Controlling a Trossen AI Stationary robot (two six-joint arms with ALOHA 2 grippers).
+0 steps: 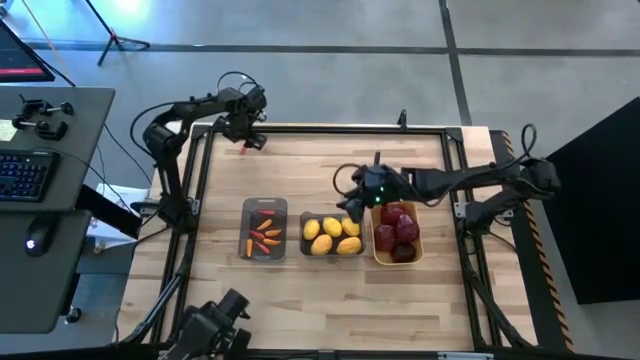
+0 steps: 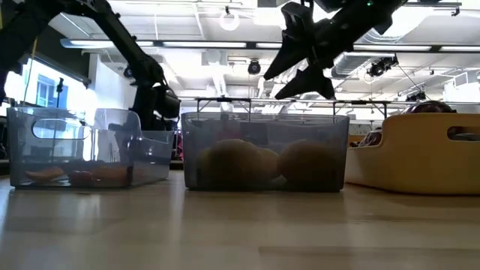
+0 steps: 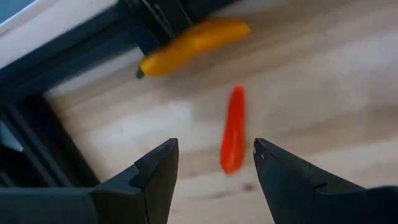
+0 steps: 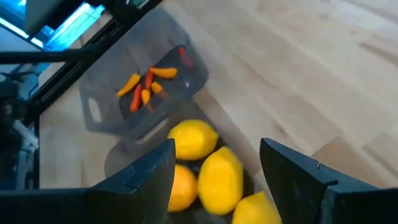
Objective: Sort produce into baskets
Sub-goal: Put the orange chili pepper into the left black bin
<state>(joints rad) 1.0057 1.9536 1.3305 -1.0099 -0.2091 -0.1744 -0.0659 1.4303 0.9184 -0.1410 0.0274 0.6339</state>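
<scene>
Wooden planks make up the table [image 1: 330, 310], on which three baskets are set in a row near the middle. Thin red and orange peppers [image 1: 264, 235] are held in the left grey basket [image 1: 264, 205], yellow lemons [image 1: 332, 236] in the middle grey basket [image 1: 333, 256], and dark red apples [image 1: 397, 228] in the orange-yellow basket [image 1: 378, 256]. At the far left corner, the left gripper [image 3: 214, 165] is poised with jaws parted and nothing grasped, a red pepper [image 3: 234, 129] lying on the wood between its fingers and an orange pepper [image 3: 194, 43] just beyond. The right gripper [image 4: 217, 168] is held above the lemons, released and empty.
</scene>
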